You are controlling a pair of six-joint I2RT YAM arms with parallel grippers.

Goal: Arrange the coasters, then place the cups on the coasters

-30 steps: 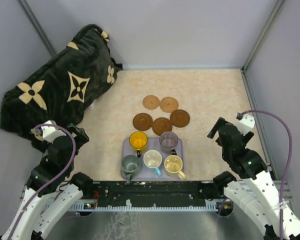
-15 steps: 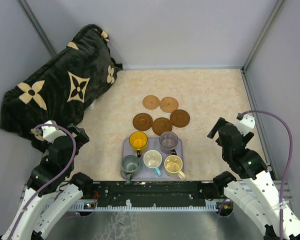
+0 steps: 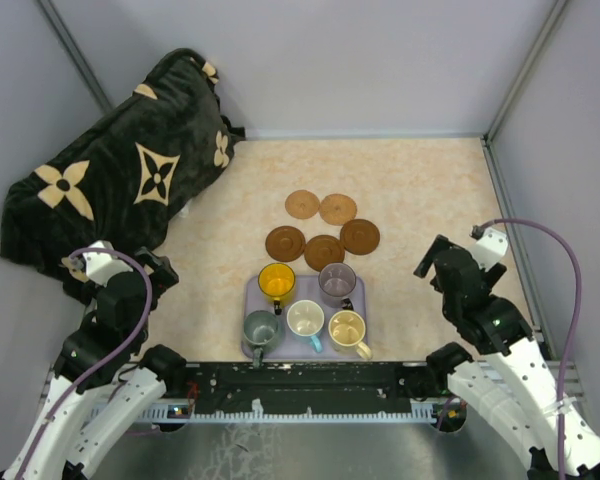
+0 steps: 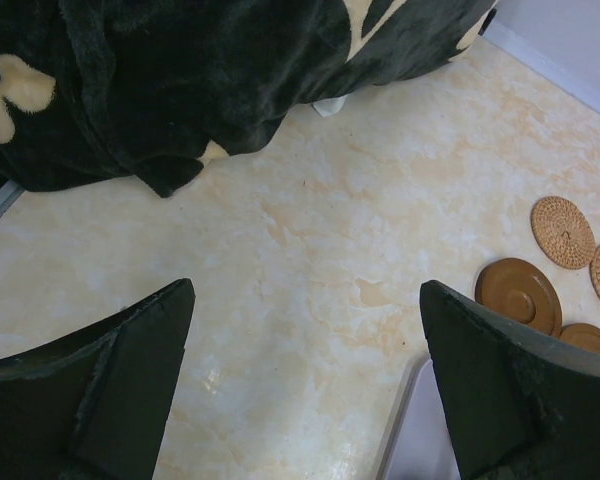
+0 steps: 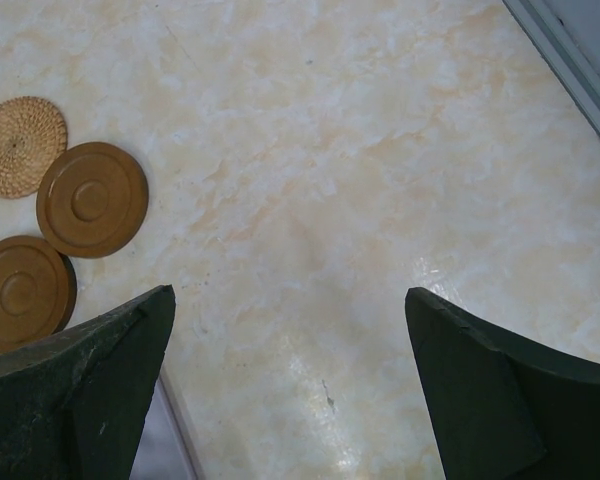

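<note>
From above: five coasters (image 3: 324, 250) sit clustered on the table (image 3: 430, 180), just beyond the lavender tray (image 3: 302, 288), which carries all five cups (image 3: 305, 318).

Left wrist: left gripper (image 4: 305, 288) gapes wide and holds nothing, with a black blanket (image 4: 180, 80) ahead.

Right wrist: right gripper (image 5: 288, 291) is spread wide too and empty, with the coasters off to its left.

Pale grey walls (image 3: 380, 60) around a beige marbled tabletop (image 3: 420, 180) (black flowered blanket (image 3: 130, 160) far left)
</note>
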